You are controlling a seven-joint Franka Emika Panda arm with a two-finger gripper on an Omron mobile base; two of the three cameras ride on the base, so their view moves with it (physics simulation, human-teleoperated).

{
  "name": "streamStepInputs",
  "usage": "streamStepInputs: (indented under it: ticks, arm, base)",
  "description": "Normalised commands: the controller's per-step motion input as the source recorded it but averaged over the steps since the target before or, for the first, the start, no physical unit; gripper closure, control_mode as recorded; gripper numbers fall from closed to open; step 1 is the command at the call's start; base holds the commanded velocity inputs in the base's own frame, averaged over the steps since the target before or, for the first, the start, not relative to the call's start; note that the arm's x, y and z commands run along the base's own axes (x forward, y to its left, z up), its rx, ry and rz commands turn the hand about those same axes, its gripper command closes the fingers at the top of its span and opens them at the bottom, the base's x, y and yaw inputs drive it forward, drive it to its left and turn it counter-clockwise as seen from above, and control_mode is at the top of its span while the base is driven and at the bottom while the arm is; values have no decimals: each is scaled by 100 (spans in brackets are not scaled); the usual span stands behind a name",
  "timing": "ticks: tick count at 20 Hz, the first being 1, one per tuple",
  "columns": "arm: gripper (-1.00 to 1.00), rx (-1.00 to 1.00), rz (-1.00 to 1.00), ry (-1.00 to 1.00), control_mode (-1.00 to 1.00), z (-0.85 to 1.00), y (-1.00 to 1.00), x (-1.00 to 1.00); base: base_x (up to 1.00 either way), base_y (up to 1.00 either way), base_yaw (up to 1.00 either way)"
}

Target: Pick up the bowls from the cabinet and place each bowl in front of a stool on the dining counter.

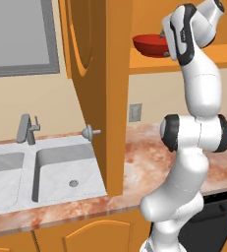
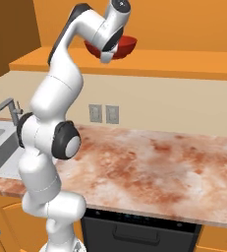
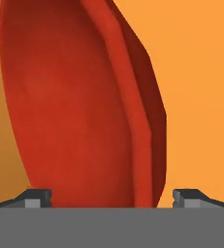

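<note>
Tool [image 3: 111,198] spread wide, fingertips [image 3: 36,197] either side of red bowl [image 3: 79,106] — not clamped. Bowl sits on cabinet [image 1: 110,98] shelf [image 2: 184,66] — door swung open beside sink [image 1: 61,167], marbled counter [image 2: 159,167] below.

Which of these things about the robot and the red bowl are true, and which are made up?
1. The red bowl sits on the cabinet shelf. True.
2. The pincer is squeezed shut. False: its two tips stand wide apart, one on each side of the bowl's rim.
3. The cabinet door is open. True: it swings out over the counter by the sink.
4. The red bowl is lying in the sink. False: it is up on the shelf, and the sink basins hold no bowl.
5. The bowl is blue. False: it is plain glossy red.
</note>
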Motion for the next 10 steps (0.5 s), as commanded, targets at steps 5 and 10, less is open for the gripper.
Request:
streamStepInputs:
  ticks: [5,10]
  arm:
    - [100,0,0,12,-100,-21,1,6]
    - [100,0,0,8,-100,-16,9,2]
  base:
    - [0,0,0]
    - [0,0,0]
